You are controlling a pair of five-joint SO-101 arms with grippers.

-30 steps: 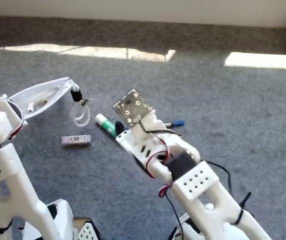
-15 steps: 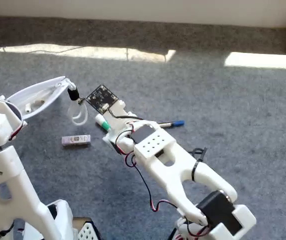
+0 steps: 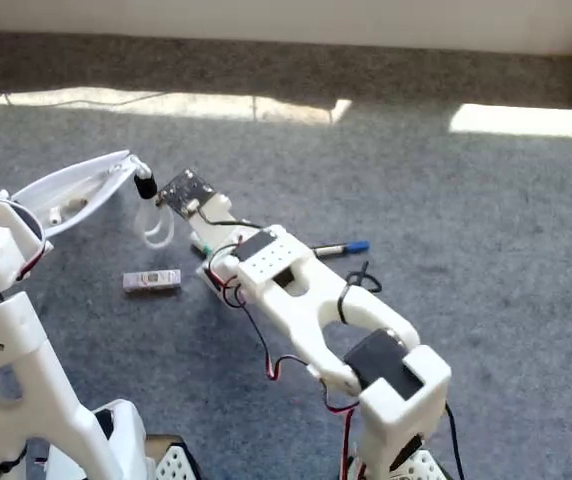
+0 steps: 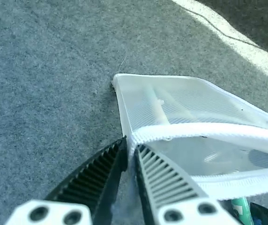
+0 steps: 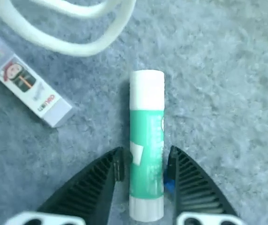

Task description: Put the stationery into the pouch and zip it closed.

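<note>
- The left gripper (image 4: 129,159) is clamped on the rim of the white mesh pouch (image 4: 185,108), holding its mouth open.
- A small clear printed box (image 5: 28,89) lies near the right gripper (image 5: 145,164), whose parted jaws straddle the green-and-white glue stick (image 5: 146,140); a blue-capped pen (image 3: 341,247) lies on that gripper's other side.
- Pick-up looks to be in hand: next, squeeze the stick, lift it, and carry it to the pouch mouth.
- A second ago this arm stood farther from the pouch; it has since swung over the stick.
</note>
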